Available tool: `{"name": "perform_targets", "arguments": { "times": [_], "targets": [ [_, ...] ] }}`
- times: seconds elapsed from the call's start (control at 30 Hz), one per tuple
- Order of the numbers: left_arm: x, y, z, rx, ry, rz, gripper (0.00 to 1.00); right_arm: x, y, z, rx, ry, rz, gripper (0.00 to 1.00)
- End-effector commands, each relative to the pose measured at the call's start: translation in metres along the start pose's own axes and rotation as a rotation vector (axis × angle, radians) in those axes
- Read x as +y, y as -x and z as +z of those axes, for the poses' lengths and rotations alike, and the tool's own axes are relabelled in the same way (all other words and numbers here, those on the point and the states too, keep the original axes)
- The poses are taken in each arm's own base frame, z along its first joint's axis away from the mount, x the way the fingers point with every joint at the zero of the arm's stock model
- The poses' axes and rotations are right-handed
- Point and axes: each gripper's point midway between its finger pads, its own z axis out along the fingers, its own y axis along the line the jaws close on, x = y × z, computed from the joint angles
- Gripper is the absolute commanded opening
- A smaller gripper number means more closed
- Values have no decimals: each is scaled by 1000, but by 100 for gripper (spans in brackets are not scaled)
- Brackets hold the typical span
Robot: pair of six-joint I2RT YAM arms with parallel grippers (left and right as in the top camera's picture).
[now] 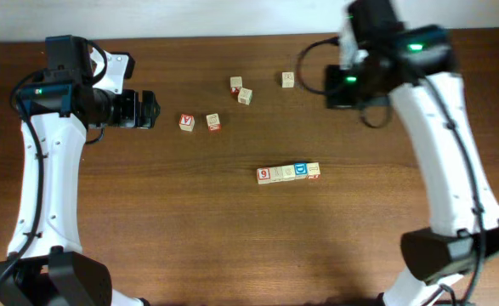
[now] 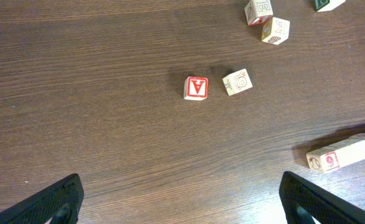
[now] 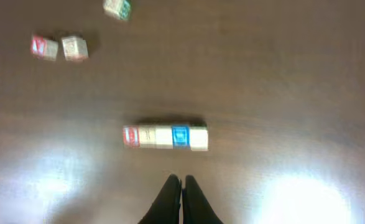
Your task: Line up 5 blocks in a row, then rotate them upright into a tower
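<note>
The blocks (image 1: 289, 172) lie in a tight row at mid-table, a red "9" at the left end and a blue "D" (image 1: 300, 170) near the right. In the right wrist view the row of blocks (image 3: 165, 137) lies just ahead of my right gripper (image 3: 182, 182), which is shut on nothing and hangs above the wood. My left gripper (image 2: 181, 180) is open wide over bare table, with the row's "9" end (image 2: 330, 160) to its right. In the overhead view the left gripper (image 1: 147, 110) sits far left of the row.
Loose cubes lie behind the row: a red "A" cube (image 1: 186, 122) beside a pale cube (image 1: 213, 121), a touching pair (image 1: 240, 90), and a single cube (image 1: 288, 79). The table's far edge (image 1: 232, 38) runs along the top.
</note>
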Motion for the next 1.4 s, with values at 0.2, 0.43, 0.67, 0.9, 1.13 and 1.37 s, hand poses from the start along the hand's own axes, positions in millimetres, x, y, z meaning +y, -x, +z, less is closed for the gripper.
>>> {"name": "perform_targets", "arguments": {
  "times": [0.2,0.43,0.67,0.9,1.13,1.37],
  "targets": [
    [-1,6,-4,-19,-4,-1,99,-63,-26,40,152,205,37,5],
    [1,16,-4,-58,2,10,99,-69,-45,80,215,232,63,4],
    [-3,19,-4,-69,-16,13,99,-68,-28,72,137,359,115,4],
    [-72,5,13,5,-343,-70,43,-119,-37,63,123,319,168,4],
    [-127,-56,101,259,-218,-166,0,-115,-64,97,210,341,174,4],
    [-183,-90,139,259,-154,-232,0,-88,-83,152,296,319,61,4]
  ]
}}
